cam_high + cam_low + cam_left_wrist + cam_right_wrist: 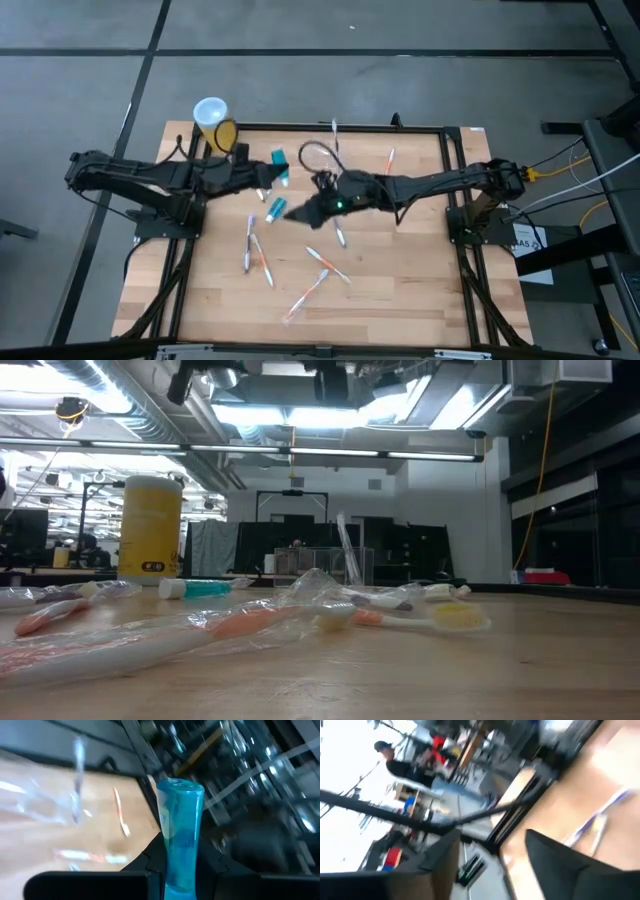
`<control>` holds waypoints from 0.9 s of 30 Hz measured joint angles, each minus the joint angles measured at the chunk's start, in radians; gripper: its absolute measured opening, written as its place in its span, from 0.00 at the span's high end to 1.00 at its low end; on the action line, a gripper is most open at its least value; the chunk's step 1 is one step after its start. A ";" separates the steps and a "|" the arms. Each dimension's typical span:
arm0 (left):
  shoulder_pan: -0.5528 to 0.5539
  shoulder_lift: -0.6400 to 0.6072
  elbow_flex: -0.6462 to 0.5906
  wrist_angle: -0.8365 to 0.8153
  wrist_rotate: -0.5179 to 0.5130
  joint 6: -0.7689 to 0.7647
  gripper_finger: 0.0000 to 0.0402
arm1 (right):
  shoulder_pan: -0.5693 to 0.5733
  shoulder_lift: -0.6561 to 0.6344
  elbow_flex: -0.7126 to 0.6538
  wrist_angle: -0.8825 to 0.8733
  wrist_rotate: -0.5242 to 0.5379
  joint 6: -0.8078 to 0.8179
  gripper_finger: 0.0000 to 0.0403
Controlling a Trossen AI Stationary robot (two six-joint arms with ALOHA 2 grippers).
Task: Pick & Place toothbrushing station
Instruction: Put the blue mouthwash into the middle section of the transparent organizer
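The see-through holder (318, 157) stands on the table's far middle with a toothbrush (334, 131) upright in it; it also shows in the low view (335, 565). My left gripper (268, 180) is left of the holder, shut on a blue tube (280, 163). My right gripper (300, 212) is open and empty above the table's middle, next to a second blue tube (272, 208) that lies flat on the wood. Its fingers (440, 857) stand wide apart with nothing between them. My left gripper pinches the blue tube's lower part (179, 870) between its two fingers. The tube sticks out forward beyond the fingertips, its flat crimped end (180, 787) farthest from the gripper. It is clear of the table.
A yellow canister (212, 118) with a white top stands at the table's far left corner. Several wrapped toothbrushes (258, 250) lie scattered over the table's middle and near part, one more at the far right (389, 158). A dark frame rail runs around the table.
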 joint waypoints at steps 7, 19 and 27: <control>0.220 -0.010 -0.045 0.100 0.171 0.017 0.88 | 0.056 -0.023 0.000 -0.227 0.039 0.013 0.34; 0.661 0.198 -0.534 1.291 0.689 -0.511 0.88 | 0.208 -0.309 0.000 -0.670 0.397 0.046 0.46; 0.532 0.552 -0.389 1.650 0.568 -0.711 0.88 | 0.294 -0.357 0.000 -0.784 0.534 0.199 0.47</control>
